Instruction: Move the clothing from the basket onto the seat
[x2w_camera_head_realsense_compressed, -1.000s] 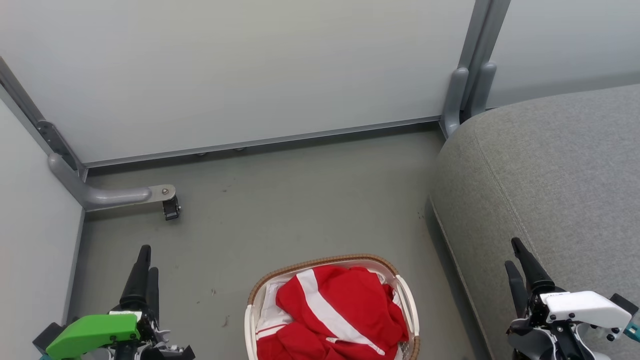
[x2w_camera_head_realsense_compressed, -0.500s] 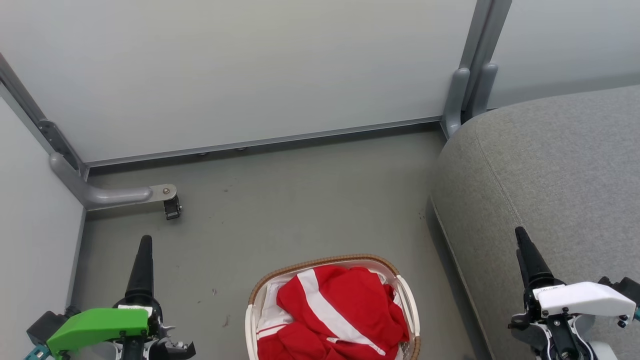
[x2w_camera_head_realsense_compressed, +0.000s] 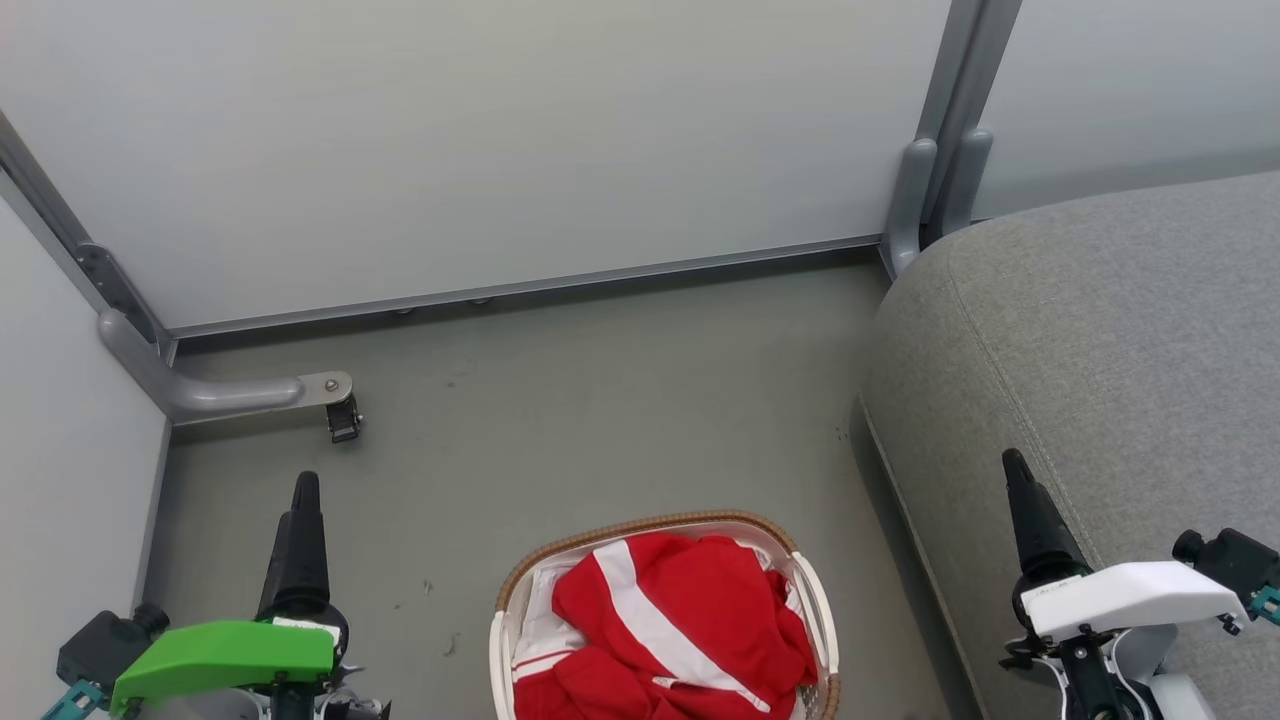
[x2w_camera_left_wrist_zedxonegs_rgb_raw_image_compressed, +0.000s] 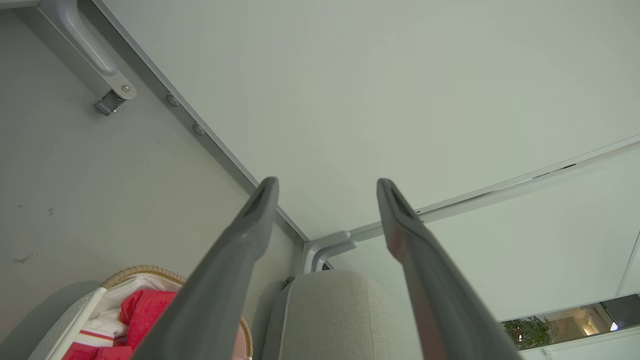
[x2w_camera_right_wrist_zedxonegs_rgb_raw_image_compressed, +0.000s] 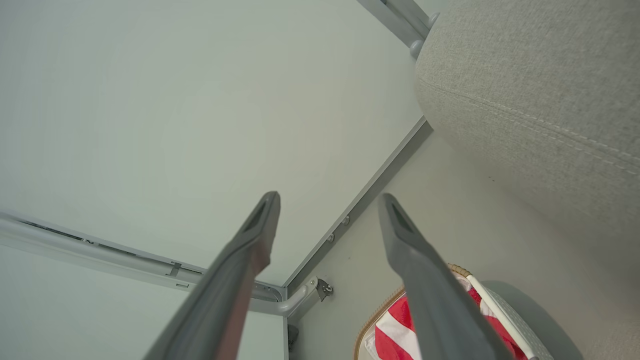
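Now both tools are spread wide and empty

The left gripper (x2w_camera_left_wrist_zedxonegs_rgb_raw_image_compressed: 327, 184) has its two fingers far apart, holding nothing. The right gripper (x2w_camera_right_wrist_zedxonegs_rgb_raw_image_compressed: 330, 197) is the same. Between them, at the bottom middle of the head view, the red and white clothing (x2w_camera_head_realsense_compressed: 690, 610) lies in the basket (x2w_camera_head_realsense_compressed: 640, 524). The grey seat (x2w_camera_head_realsense_compressed: 1100, 330) is near it, on the right.

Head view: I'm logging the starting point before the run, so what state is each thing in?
clothing: heaped inside the basket, untouched.
basket: upright on the floor, holding the clothing.
seat: no clothing on it yet.
left claw: open, empty.
right claw: open, empty.
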